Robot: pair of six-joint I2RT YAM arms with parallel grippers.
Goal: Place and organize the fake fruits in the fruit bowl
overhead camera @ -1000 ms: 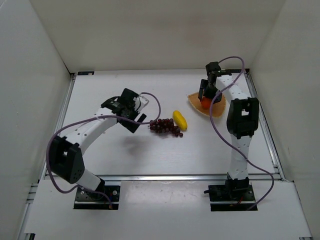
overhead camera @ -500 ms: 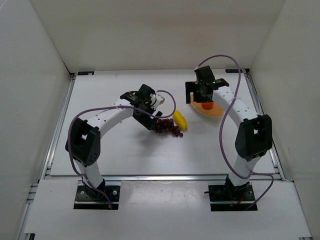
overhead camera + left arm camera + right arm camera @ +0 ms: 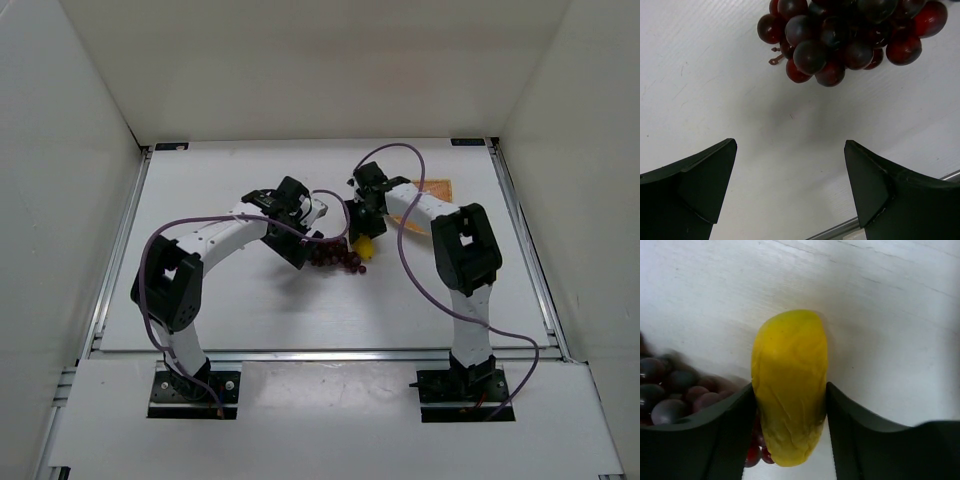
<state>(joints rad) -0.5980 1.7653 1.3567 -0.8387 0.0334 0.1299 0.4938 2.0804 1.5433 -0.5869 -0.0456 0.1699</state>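
**A:** What has the right tool [image 3: 790,390] got?
**B:** Its fingers pinch the yellow oblong fruit [image 3: 790,360], just beside the grape bunch [image 3: 840,40].
**A:** And the left tool [image 3: 790,145]?
**B:** It is spread wide and empty over the desk [image 3: 705,85], near the bunch. The woven basket [image 3: 438,188] lies farther right of it.
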